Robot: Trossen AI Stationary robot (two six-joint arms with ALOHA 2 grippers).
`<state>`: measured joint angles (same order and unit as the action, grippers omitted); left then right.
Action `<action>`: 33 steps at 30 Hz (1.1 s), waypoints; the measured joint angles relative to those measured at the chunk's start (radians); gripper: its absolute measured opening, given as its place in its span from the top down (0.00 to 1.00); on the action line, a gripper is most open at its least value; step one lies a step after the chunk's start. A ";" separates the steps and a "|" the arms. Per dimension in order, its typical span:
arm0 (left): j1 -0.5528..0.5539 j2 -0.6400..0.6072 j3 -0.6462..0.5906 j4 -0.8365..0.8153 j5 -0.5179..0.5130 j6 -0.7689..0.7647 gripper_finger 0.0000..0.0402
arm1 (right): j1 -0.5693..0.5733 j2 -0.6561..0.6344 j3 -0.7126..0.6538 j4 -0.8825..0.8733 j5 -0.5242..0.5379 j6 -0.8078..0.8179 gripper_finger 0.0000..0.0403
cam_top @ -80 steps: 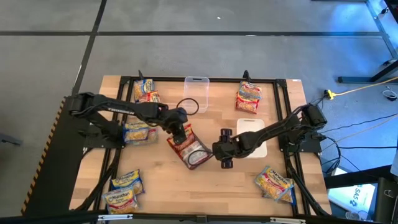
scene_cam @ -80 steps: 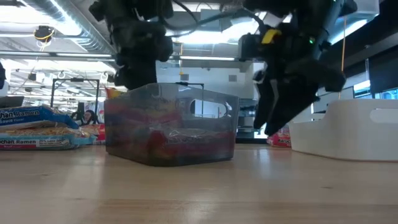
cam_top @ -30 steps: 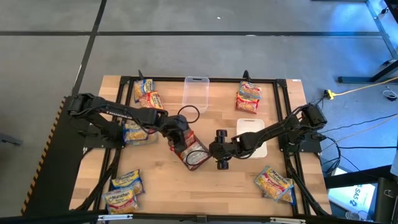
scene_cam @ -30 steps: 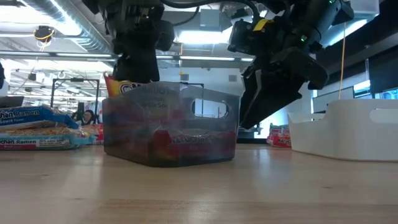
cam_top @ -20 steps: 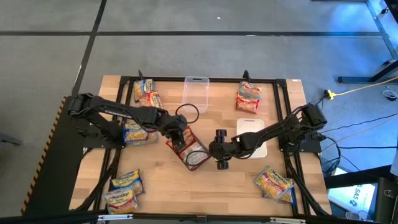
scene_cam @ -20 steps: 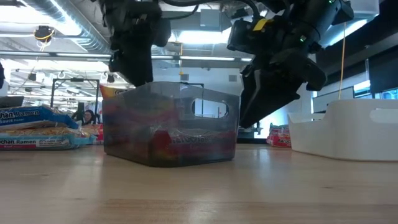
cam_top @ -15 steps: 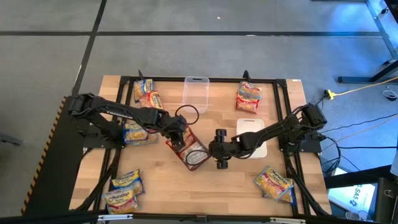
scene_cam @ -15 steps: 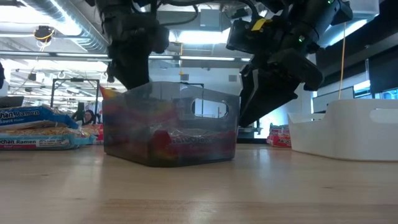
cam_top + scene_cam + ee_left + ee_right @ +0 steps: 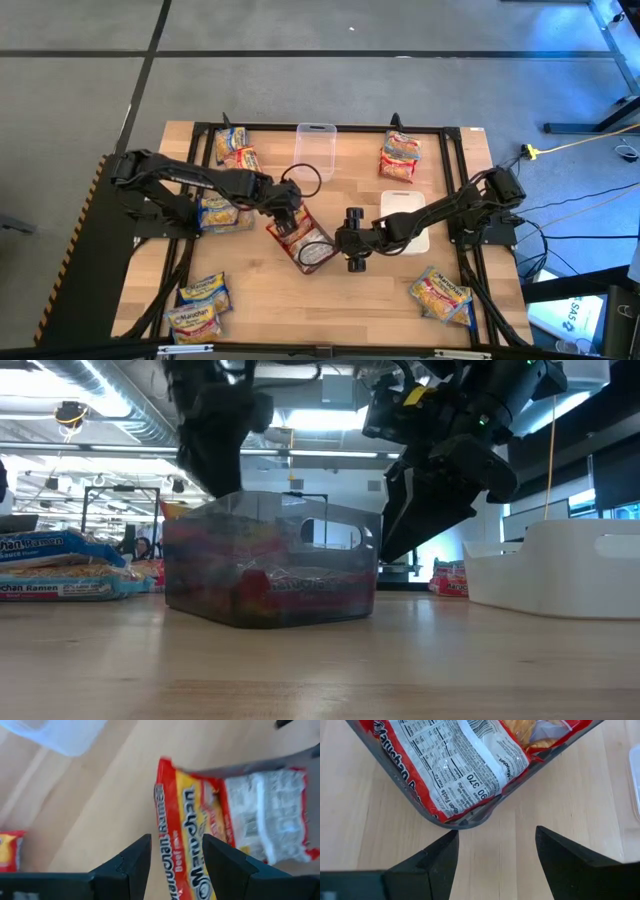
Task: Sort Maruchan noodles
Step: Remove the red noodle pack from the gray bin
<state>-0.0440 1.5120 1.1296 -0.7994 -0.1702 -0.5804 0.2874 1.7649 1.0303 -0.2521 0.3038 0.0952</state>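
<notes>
A grey see-through container (image 9: 306, 240) (image 9: 270, 560) stands mid-table with red Maruchan packets (image 9: 465, 765) inside. One red packet (image 9: 182, 835) leans in its left end, a corner (image 9: 172, 510) poking over the rim. My left gripper (image 9: 285, 207) (image 9: 176, 845) hovers open just above that packet, fingers on either side of its end. My right gripper (image 9: 349, 240) (image 9: 495, 832) is open and low at the container's right end, its fingers straddling the rounded corner (image 9: 462, 822). My left gripper touches nothing that I can see. My right gripper stands close against the container's rounded right corner (image 9: 462, 822); whether a finger touches the wall cannot be told.
Loose packets lie far-left (image 9: 235, 148), left (image 9: 220, 212), near-left (image 9: 200, 292), far-right (image 9: 400, 156) and near-right (image 9: 441, 295). A clear container (image 9: 315, 148) sits at the far edge. A white container (image 9: 408, 206) (image 9: 575, 565) lies under the right arm. Bare wood lies near the front middle.
The left gripper has risen a little and drawn toward the far-left. The red packet, which stood well above the rim under it, has sunk lower into the container, with only a corner still showing. The right gripper has edged slightly toward the container.
</notes>
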 joint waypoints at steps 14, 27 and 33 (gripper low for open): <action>0.001 0.001 -0.081 0.217 0.252 -0.012 0.57 | 0.000 0.000 0.000 0.026 -0.002 -0.023 0.41; -0.021 0.113 -0.077 0.239 0.212 -0.008 0.59 | 0.002 0.000 0.000 0.033 -0.013 -0.023 0.41; -0.032 0.100 -0.081 0.241 0.213 -0.012 0.74 | -0.001 0.000 0.001 0.050 0.003 -0.023 0.41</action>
<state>-0.0761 1.6121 1.0481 -0.5580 0.0426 -0.5922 0.2867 1.7649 1.0309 -0.2026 0.3069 0.0723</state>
